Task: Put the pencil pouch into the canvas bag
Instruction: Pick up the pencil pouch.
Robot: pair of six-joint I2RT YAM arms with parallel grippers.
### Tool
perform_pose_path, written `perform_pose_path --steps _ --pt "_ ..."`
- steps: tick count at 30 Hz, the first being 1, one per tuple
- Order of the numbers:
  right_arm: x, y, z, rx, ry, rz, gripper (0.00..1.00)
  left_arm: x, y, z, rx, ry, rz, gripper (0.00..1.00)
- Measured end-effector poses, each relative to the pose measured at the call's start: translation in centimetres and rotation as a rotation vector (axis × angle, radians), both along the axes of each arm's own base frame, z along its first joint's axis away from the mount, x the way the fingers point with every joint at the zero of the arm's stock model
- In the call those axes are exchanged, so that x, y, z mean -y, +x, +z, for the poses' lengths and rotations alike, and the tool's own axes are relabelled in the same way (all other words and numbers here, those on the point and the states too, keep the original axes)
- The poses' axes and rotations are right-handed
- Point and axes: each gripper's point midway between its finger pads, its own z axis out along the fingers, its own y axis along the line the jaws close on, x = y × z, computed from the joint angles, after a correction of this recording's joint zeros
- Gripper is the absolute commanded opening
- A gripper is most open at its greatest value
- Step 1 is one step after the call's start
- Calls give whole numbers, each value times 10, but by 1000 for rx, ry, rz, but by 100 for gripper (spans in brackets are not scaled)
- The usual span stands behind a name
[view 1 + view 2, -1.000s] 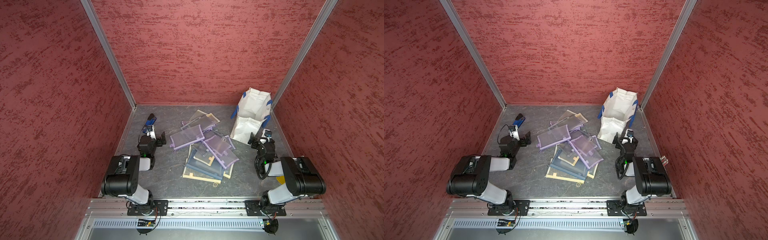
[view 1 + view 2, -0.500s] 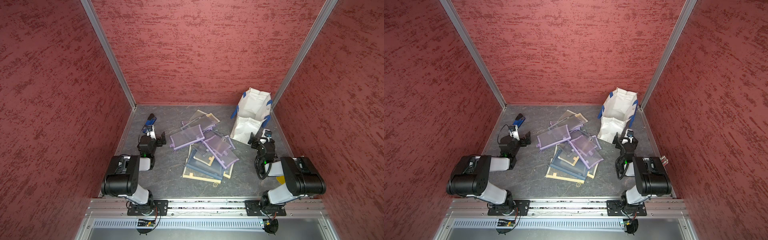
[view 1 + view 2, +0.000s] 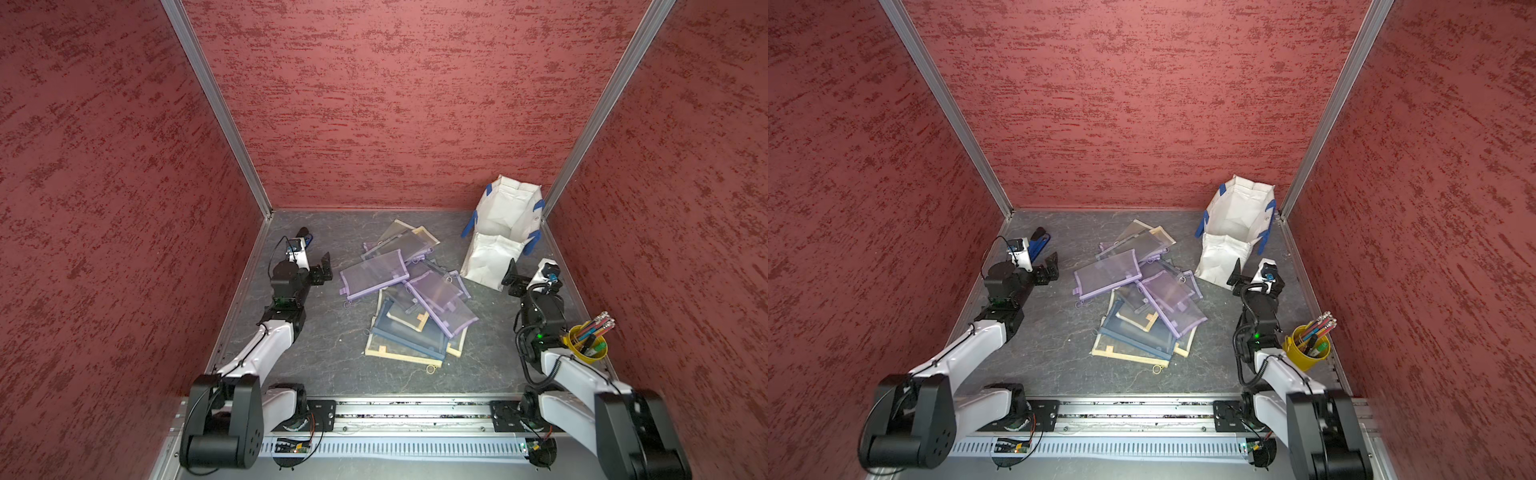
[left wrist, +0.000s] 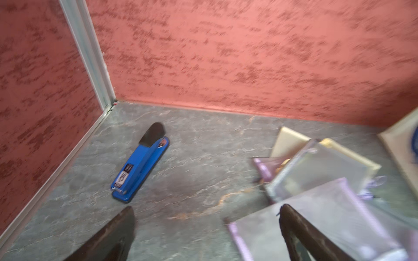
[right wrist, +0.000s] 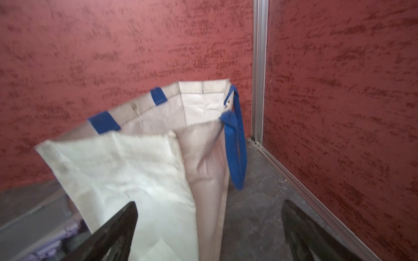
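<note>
Several flat mesh pencil pouches, purple, blue and beige, lie in an overlapping pile mid-table. The nearest purple pencil pouch (image 3: pixel 372 272) (image 3: pixel 1106 274) (image 4: pixel 321 217) lies just right of my left gripper (image 3: pixel 312 259) (image 4: pixel 207 217), which is open and empty over bare table. Neither finger (image 4: pixel 294 228) reaches over that pouch. The off-white canvas bag (image 3: pixel 496 249) (image 3: pixel 1225 257) (image 5: pixel 126 171) with blue handles stands open at the back right corner. My right gripper (image 3: pixel 530 272) (image 5: pixel 209 214) is open and empty, raised at the bag's near corner.
A blue stapler (image 4: pixel 140 165) (image 3: pixel 1039 241) lies by the left wall, ahead of my left gripper. A yellow cup of pens (image 3: pixel 584 347) (image 3: pixel 1306 347) stands beside my right arm at the right wall. Red walls close in three sides.
</note>
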Motion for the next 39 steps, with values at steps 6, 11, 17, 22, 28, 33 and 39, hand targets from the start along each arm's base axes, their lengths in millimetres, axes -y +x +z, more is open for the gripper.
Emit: perform_pose_path --steps 6,11,17,22,28,33,39 --pt "-16 -11 43 -99 192 12 99 60 -20 51 -108 -207 -71 99" --pt "-55 -20 16 -357 317 113 99 128 -34 52 -324 -344 -208 100" --pt "-127 -42 -55 -711 360 293 99 215 -82 -16 -699 -442 -392 99" --pt "-152 -47 -99 -905 387 345 99 246 -108 -50 -896 -548 -439 89" --pt "-157 -32 -133 -1013 453 361 99 276 -103 -66 -1006 -660 -474 78" --pt "-148 1 -142 -1023 511 376 97 289 -94 -90 -1078 -720 -454 71" --pt "-165 27 -153 -1027 550 483 88 311 -82 -106 -1114 -751 -449 63"
